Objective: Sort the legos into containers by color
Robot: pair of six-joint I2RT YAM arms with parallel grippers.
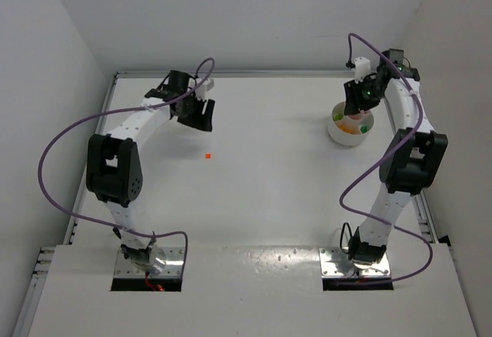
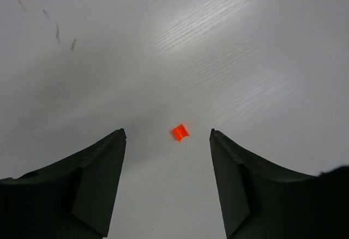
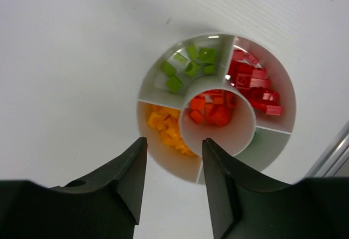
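Note:
One small orange lego point(image 2: 180, 132) lies alone on the white table, also seen in the top view as an orange lego point(image 1: 208, 155). My left gripper point(image 2: 167, 133) hangs above it, open, with the lego just past the gap between the fingertips. The round white dish point(image 3: 163, 157) holds the sorted legos: green ones point(image 3: 188, 64), red ones point(image 3: 253, 81), yellow ones point(image 3: 166, 127) and orange ones point(image 3: 212, 108) in the central well. My right gripper point(image 3: 174, 141) is open and empty above the dish's near rim. From above, the right gripper point(image 1: 355, 112) hovers over the dish point(image 1: 338, 135).
The left gripper point(image 1: 198, 118) is at the back left of the table point(image 1: 261, 191). White walls close the table in on three sides. A metal rail point(image 3: 327, 154) runs along the right edge near the dish. Purple cables loop off both arms.

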